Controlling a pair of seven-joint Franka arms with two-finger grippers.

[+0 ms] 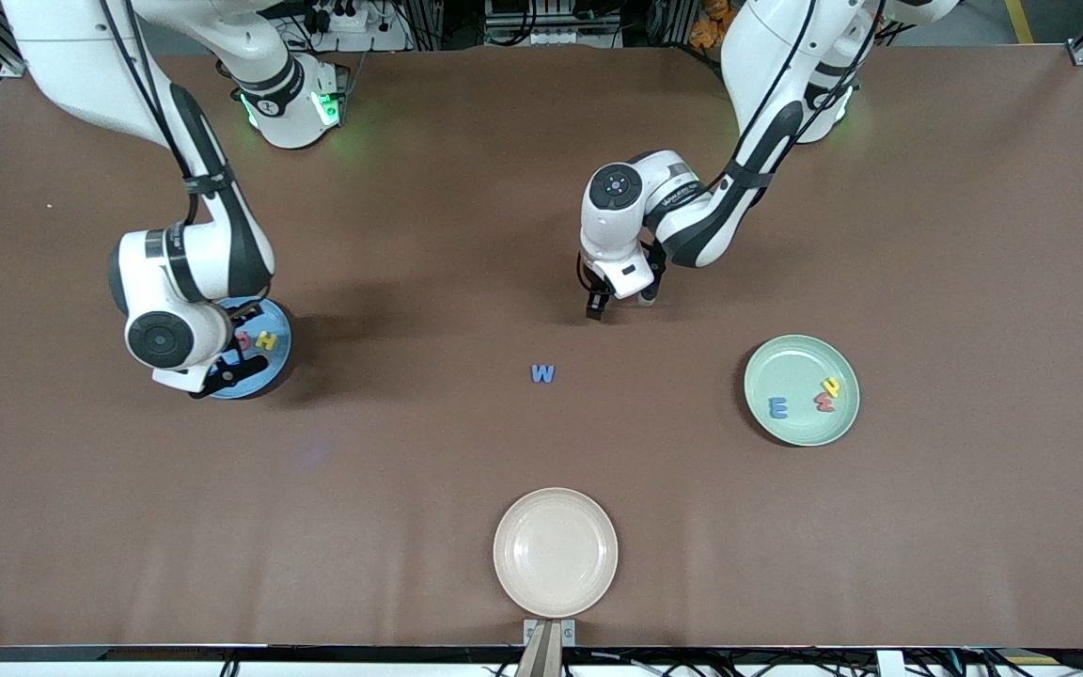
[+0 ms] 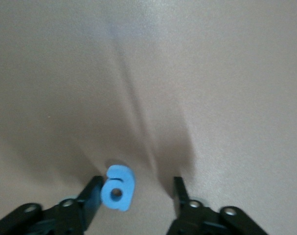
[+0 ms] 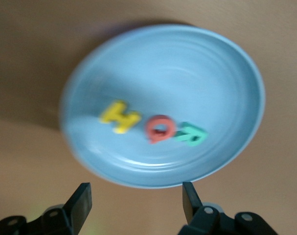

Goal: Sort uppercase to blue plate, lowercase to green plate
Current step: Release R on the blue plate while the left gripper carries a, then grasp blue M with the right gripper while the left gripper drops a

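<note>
As it's the closest thing to the camera, beige plate (image 1: 555, 550): sits at the table's edge, about midway between the two arms' ends.
green plate (image 1: 801, 389): a bit farther back, toward the left arm's end. Holds three lowercase letters: blue m (image 1: 777, 407) turned sideways so it reads like an E, red m (image 1: 824, 401) also turned, and yellow y (image 1: 830, 385) just beside the red one.
blue W (image 1: 542, 373): flat on the bare table between the two coloured plates. Reads upright from the front camera, long axis along the table's length.
blue plate (image 1: 278, 362) (image 3: 212, 73): toward the right arm's end. Yellow H (image 1: 265, 340) (image 3: 120, 116), red Q (image 1: 245, 338) (image 3: 160, 129) and teal R (image 3: 191, 135) lie in a row, Q in the middle and touching the R.
right gripper (image 1: 217, 376) (image 3: 135, 196): hangs over the blue plate's nearer rim, fingers spread wide, holding nothing.
left gripper (image 1: 621, 303) (image 2: 138, 191): down low at the table, farther back than the W, jaws partway apart.
blue rounded letter (image 2: 118, 188): lies on the table between the left gripper's fingers. Touches one finger (image 2: 92, 196), with a clear gap to the other, so not clamped. Its longer side runs along that finger, hole showing.
</note>
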